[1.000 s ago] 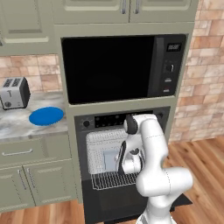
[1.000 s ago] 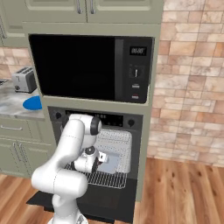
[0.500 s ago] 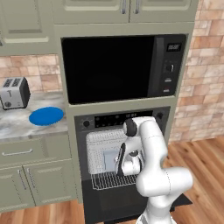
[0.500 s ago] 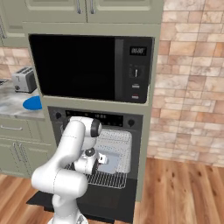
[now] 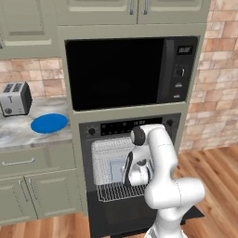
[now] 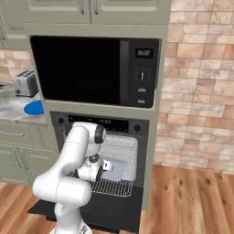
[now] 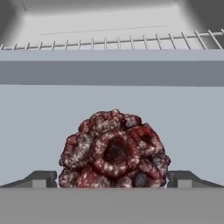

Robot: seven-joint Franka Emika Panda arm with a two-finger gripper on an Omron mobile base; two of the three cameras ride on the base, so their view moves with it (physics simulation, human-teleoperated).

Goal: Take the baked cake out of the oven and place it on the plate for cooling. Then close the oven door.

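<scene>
Left to right: a toaster (image 5: 15, 98) stands at the back of the counter (image 5: 18, 135), and the blue plate (image 5: 49, 123) lies near the counter's right edge, just left of the oven (image 5: 132, 179). The oven door (image 5: 139, 218) hangs dropped open, and the wire rack (image 5: 118, 190) carries a grey baking tray (image 5: 114, 169). The gripper (image 7: 112, 180) reaches into the cavity with its jaws spread wide, holding nothing. In the hand view the baked cake (image 7: 114, 151) sits on the tray floor directly between the two fingertips (image 7: 41, 179). Risks, as judged: the lumpy, crumbly-looking cake may break or squeeze out if the jaws close too hard or too high — a low, centred grip seems safer. Lifting out, the hand could catch the tray's raised rim — or the open door on the swing to the plate.
</scene>
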